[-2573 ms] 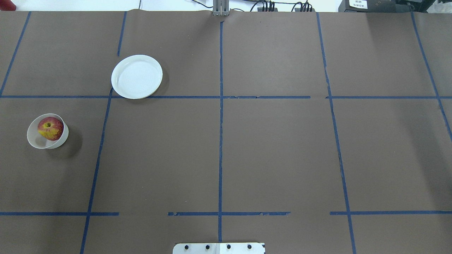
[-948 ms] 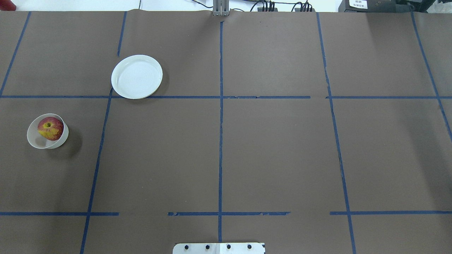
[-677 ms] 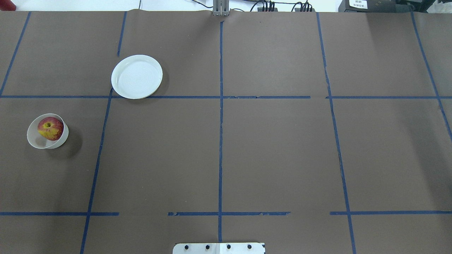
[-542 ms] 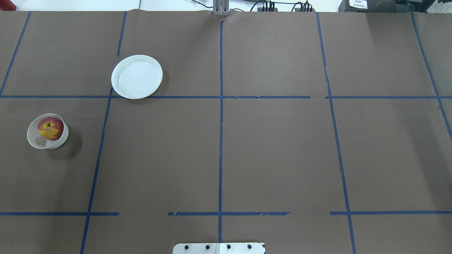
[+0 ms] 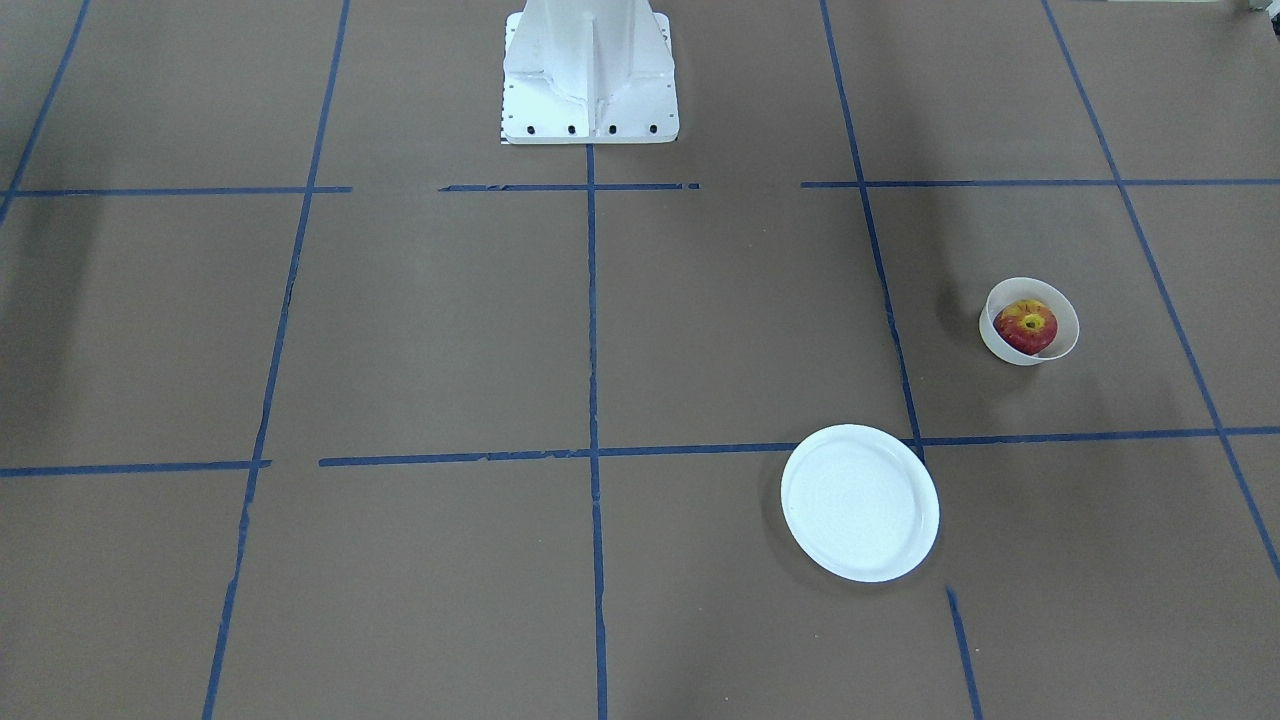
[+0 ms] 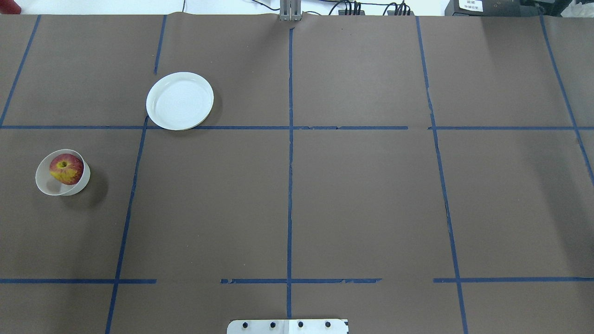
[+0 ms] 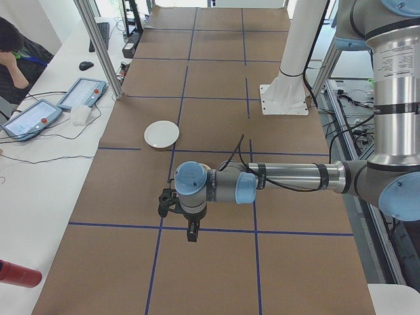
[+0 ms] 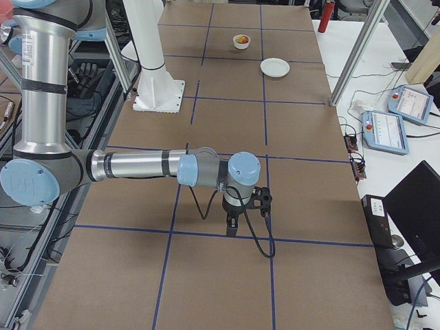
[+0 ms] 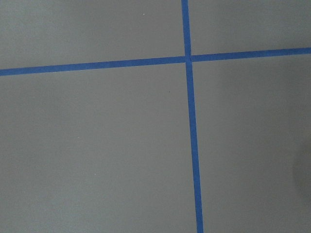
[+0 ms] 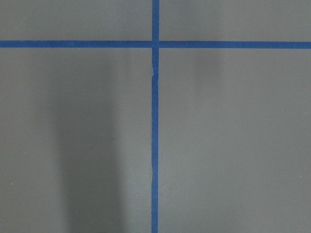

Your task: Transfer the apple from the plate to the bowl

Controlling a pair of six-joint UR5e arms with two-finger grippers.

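Observation:
The red apple (image 6: 66, 169) with a yellow-green patch sits inside the small white bowl (image 6: 45, 183) at the table's left side. It shows in the front-facing view too, the apple (image 5: 1025, 326) in the bowl (image 5: 1060, 312). The flat white plate (image 6: 180, 101) lies bare, apart from the bowl; it also shows in the front-facing view (image 5: 859, 502). My left gripper (image 7: 191, 236) shows only in the left side view, held over the table, and I cannot tell whether it is open. My right gripper (image 8: 231, 230) shows only in the right side view, likewise unclear.
Blue tape lines form a grid on the brown table cover (image 6: 362, 199). The white post stands at the table's edge. Tablets (image 7: 29, 118) and cables lie on a side bench, where a person sits.

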